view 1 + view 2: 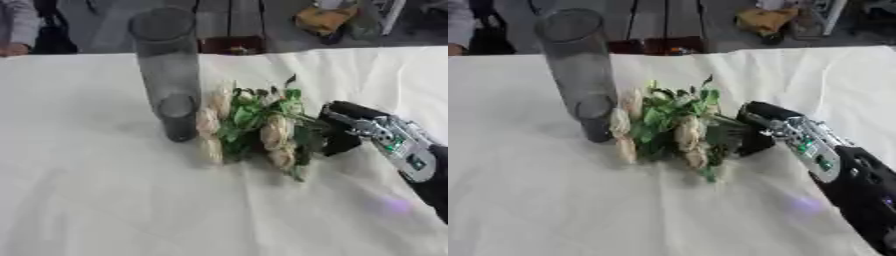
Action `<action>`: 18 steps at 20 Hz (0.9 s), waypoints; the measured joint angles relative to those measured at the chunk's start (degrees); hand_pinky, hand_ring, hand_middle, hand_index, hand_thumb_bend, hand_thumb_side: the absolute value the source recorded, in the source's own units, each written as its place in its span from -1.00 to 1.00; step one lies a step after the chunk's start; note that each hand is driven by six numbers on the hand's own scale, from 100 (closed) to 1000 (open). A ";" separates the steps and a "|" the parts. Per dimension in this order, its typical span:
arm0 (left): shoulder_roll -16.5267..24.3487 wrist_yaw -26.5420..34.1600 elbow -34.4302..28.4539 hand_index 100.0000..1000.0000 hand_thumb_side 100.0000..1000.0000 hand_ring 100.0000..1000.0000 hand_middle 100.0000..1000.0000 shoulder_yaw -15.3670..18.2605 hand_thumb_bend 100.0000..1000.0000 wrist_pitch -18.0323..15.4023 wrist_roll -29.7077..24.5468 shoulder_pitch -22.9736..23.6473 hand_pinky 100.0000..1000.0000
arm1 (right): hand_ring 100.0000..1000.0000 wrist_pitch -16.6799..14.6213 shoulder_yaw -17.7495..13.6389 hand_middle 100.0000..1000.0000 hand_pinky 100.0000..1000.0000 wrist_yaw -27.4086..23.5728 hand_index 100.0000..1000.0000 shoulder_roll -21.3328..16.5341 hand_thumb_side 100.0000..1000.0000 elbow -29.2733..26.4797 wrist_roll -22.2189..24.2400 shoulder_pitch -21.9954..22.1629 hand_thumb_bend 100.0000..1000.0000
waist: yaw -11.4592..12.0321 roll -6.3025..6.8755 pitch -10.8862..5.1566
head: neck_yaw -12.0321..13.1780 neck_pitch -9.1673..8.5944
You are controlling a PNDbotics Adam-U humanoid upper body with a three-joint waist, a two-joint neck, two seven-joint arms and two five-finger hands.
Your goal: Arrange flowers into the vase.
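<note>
A tall clear cylindrical vase point(169, 70) stands upright on the white cloth, left of centre. Beside its base lies a bunch of cream roses with green leaves point(254, 125), blooms toward the vase. My right hand point(343, 131) comes in from the right and sits at the stem end of the bunch, its dark fingers curled round the stems. The stems themselves show between the blooms and the hand. My left hand shows in neither view.
A white wrinkled cloth point(114, 200) covers the whole table. Beyond the far edge are a dark box point(232, 45), a yellow object point(322, 19) on the floor, and a person's sleeve point(16, 25) at the upper left corner.
</note>
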 measured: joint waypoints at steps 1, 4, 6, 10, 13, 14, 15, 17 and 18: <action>0.00 0.00 0.00 0.91 1.00 0.75 0.89 0.00 -1.00 0.01 -0.01 0.00 0.38 | -1.00 -0.12 0.01 -1.00 -1.00 -0.03 -1.00 0.12 0.35 0.00 -1.12 -0.02 0.18 | 0.00 0.03 0.02 | 0.00 0.00; 0.00 0.00 0.00 0.91 1.00 0.75 0.89 0.00 -1.00 0.04 -0.03 0.00 0.38 | -1.00 -0.52 0.00 -1.00 -1.00 -0.38 -1.00 0.45 0.28 -0.03 -5.07 -0.46 -0.02 | 0.03 0.07 0.02 | 0.00 0.00; 0.00 0.00 0.00 0.91 1.00 0.75 0.89 0.00 -1.00 0.05 -0.05 0.00 0.38 | -1.00 -0.76 -0.04 -1.00 -1.00 -0.88 -1.00 0.45 0.16 -0.08 -7.41 -0.52 0.00 | 0.05 0.06 0.02 | 0.00 -0.01; 0.00 0.00 0.00 0.91 1.00 0.74 0.89 0.00 -1.00 0.10 -0.09 0.00 0.38 | -1.00 -0.43 -0.47 -1.00 -1.00 -3.52 -1.00 0.45 0.04 -0.39 -10.00 -0.98 0.05 | 0.05 -0.01 0.02 | 0.00 -0.06; 0.00 0.00 0.00 0.91 1.00 0.74 0.89 -0.01 -1.00 0.11 -0.11 0.00 0.38 | -1.00 0.33 -0.96 -1.00 -1.00 -5.56 -1.00 0.45 -0.07 -1.37 -11.12 -1.26 0.17 | 0.04 -0.09 0.02 | 0.00 -0.35; 0.00 0.00 0.00 0.91 1.00 0.74 0.89 -0.01 -1.00 0.12 -0.11 0.00 0.38 | -1.00 0.68 -1.12 -1.00 -1.00 -6.36 -1.00 0.44 -0.08 -1.78 -11.39 -1.40 0.17 | 0.04 -0.09 0.02 | 0.00 -0.42; 0.00 0.00 0.00 0.91 1.00 0.74 0.89 -0.01 -1.00 0.12 -0.10 0.00 0.38 | -1.00 1.12 -1.32 -1.00 -1.00 -7.10 -1.00 0.44 -0.13 -2.21 -11.56 -1.47 0.16 | 0.04 -0.09 0.02 | 0.00 -0.44; 0.00 0.00 0.00 0.91 1.00 0.73 0.89 -0.01 -1.00 0.13 -0.10 0.00 0.38 | -1.00 2.16 -1.78 -1.00 -1.00 -8.48 -1.00 0.43 -0.14 -3.29 -11.70 -1.54 0.13 | 0.03 -0.08 0.02 | 0.00 -0.47; 0.00 0.00 0.00 0.91 1.00 0.73 0.89 -0.01 -1.00 0.13 -0.11 0.00 0.38 | -1.00 2.72 -1.98 -1.00 -1.00 -9.32 -1.00 0.43 -0.12 -3.85 -11.69 -1.71 0.12 | 0.02 -0.06 0.02 | 0.00 -0.50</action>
